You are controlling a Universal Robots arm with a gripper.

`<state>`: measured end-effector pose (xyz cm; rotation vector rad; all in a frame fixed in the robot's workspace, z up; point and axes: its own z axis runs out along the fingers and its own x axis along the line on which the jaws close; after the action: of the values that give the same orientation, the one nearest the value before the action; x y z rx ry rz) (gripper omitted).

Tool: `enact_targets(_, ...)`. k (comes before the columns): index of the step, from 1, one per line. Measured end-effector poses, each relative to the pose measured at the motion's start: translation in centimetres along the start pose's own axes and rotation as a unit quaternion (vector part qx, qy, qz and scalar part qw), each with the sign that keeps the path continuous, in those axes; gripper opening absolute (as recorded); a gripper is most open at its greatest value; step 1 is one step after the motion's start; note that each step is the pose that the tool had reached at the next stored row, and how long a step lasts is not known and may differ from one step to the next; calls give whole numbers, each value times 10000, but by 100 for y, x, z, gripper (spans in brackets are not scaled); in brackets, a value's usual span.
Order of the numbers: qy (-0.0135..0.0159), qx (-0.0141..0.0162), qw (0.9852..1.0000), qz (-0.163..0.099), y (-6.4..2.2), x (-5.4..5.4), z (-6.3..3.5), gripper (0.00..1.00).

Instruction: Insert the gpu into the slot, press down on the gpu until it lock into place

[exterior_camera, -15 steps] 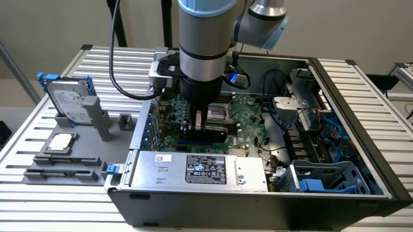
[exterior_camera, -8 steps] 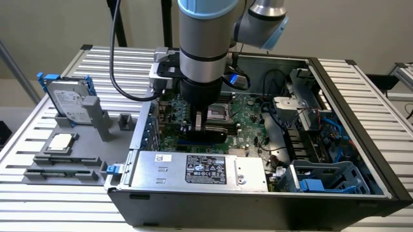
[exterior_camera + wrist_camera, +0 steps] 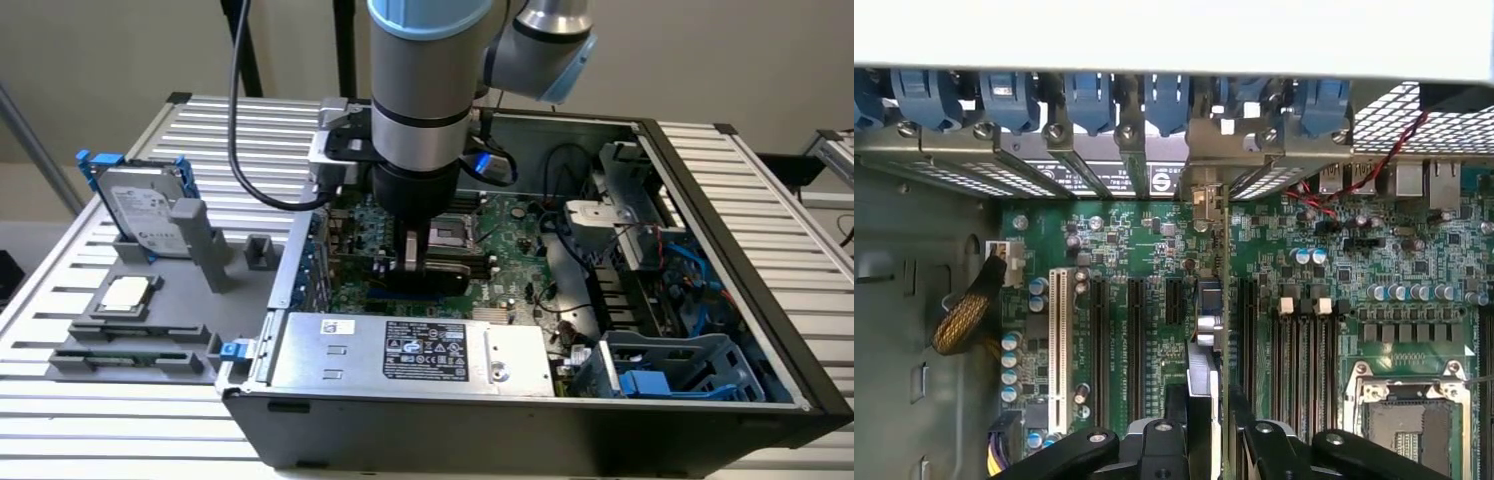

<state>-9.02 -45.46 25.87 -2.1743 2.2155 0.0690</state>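
Gpu (image 3: 1204, 362): stands on edge inside the open computer case (image 3: 747, 395), over the green motherboard (image 3: 1124, 240). Its metal end points toward the case wall that carries the row of blue latches (image 3: 1089, 100). Cannot tell whether its lower edge is seated.

Counter (image 3: 787, 190): slatted metal, carries the case. On the exterior view's left, a grey fixture (image 3: 134, 345) holds a hard drive (image 3: 140, 210) upright.

Arm (image 3: 420, 90): reaches straight down into the case, near its middle.

Silver labelled box (image 3: 414, 350): lies along the case wall nearest the exterior camera, just beside the arm's lower end.

Tool (image 3: 1209, 432): one finger on each side of the card, clamped on the gpu.

Black connector strips (image 3: 1099, 340): run parallel to the card on both sides.
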Motion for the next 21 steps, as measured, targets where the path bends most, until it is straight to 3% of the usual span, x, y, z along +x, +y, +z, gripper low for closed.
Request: enact_targets(21, -1, -8, 10000, -26, 2, -5, 32, 26)
